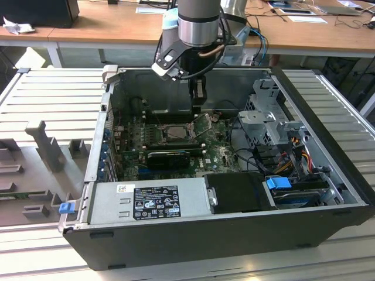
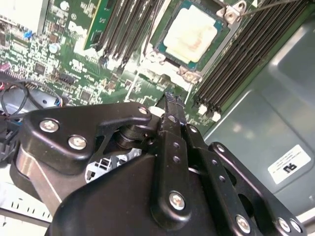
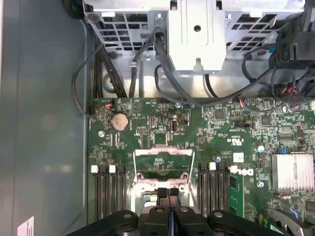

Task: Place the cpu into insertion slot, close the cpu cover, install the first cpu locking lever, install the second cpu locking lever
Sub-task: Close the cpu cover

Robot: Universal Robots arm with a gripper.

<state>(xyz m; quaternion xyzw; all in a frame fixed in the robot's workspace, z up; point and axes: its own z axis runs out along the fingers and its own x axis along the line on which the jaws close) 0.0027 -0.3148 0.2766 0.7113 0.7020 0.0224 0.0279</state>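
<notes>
Gripper (image 3: 167, 192) pinched closed and empty, we've got the cpu (image 2: 189, 34) seated in the insertion slot (image 2: 221, 38), the cpu cover (image 3: 162, 164) tilted up near our fingertips, green motherboard (image 3: 147, 123) all around.

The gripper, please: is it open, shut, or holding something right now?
Gripper: shut, fingers pressed together, nothing seen between them.

Below my tool (image 1: 198, 99) spreads a ribbed grey metal table (image 1: 53, 93). Beyond it, past the far edge, stand brown wooden desks (image 1: 117, 29) carrying loose papers (image 1: 307, 19), under even light.
</notes>
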